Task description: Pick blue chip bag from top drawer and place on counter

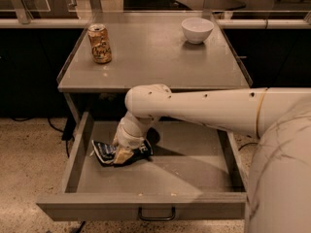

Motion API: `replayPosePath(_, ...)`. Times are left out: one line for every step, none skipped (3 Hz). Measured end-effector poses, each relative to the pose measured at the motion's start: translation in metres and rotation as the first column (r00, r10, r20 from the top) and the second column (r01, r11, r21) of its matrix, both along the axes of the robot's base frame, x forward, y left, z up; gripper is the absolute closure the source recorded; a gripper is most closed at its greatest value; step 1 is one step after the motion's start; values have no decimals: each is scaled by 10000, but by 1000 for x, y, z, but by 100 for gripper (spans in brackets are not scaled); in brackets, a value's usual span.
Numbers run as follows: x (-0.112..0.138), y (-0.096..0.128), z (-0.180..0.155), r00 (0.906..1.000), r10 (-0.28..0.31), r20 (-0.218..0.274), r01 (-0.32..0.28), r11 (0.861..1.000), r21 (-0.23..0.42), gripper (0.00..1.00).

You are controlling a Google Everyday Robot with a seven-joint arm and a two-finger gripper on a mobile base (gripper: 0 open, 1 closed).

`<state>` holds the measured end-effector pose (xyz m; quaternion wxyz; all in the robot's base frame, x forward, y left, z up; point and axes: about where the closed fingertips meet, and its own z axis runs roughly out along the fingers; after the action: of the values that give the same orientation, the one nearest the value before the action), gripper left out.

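View: a single camera looked from high in front, tilted down at the surface (160, 62) and the open top drawer (194, 164).
Facing: it faced the drawer's front, and the far edge of the surface lay near the top of the frame.
Nearness: close, so that the arm (209, 108) bulked large across the lower right corner.
Tool: the tool (124, 152) sat left of centre, down in the drawer at the blue chip bag (103, 152).

Cream gripper (124, 153) at navy bag (103, 152) (white-edged)
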<state>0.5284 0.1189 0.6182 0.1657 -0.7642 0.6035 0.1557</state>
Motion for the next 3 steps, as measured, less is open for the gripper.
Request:
replayPosePath(0,0,0,10000,0,0,0,10000,0,86)
replayPosePath(0,0,-1,10000,1,-10,-1,10000,14,100)
replayPosePath(0,0,-1,10000,1,-17,-1,10000,25,100)
